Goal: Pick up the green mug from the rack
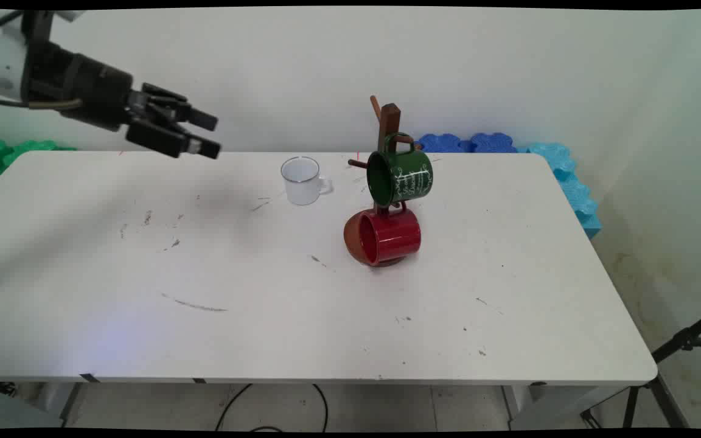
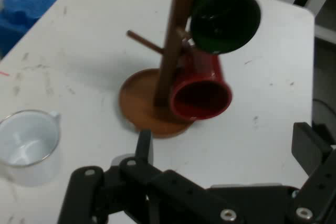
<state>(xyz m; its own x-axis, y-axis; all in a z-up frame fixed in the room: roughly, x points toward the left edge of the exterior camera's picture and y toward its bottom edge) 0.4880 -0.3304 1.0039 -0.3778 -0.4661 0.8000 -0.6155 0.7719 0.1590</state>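
Item: gripper (image 1: 204, 135), black, two-fingered, held high over the table's (image 1: 83, 292) far left part, fingers spread apart and clamped on nothing, pointing to the right toward the table's middle. Item: white cup (image 1: 302, 180), upright, handle turned right, standing near the far edge at about mid-length; it was the thing nearest the gripper, lying to the right of it and lower, well apart. Item: wooden rack (image 1: 390, 121), an upright post on a round base with pegs, standing just right of the cup and a little nearer the near edge. Item: green mug (image 1: 400, 176), hung by its handle from an upper peg, mouth turned left toward the gripper, white lettering on its side. Item: red mug (image 1: 384, 237), below the green one, on its side with mouth likewise leftward, its underside against the rack's base (whether it hung from a lower peg or rested on the base could not be told). The main view showed the gripper's height above the table and the gap to the cup; the base was largely hidden there by the red mug. The hand view showed the round base (image 2: 137, 100) plainly, a bare peg (image 2: 144, 41) on the post's cup side, and the cup (image 2: 26, 142) empty at its left edge.
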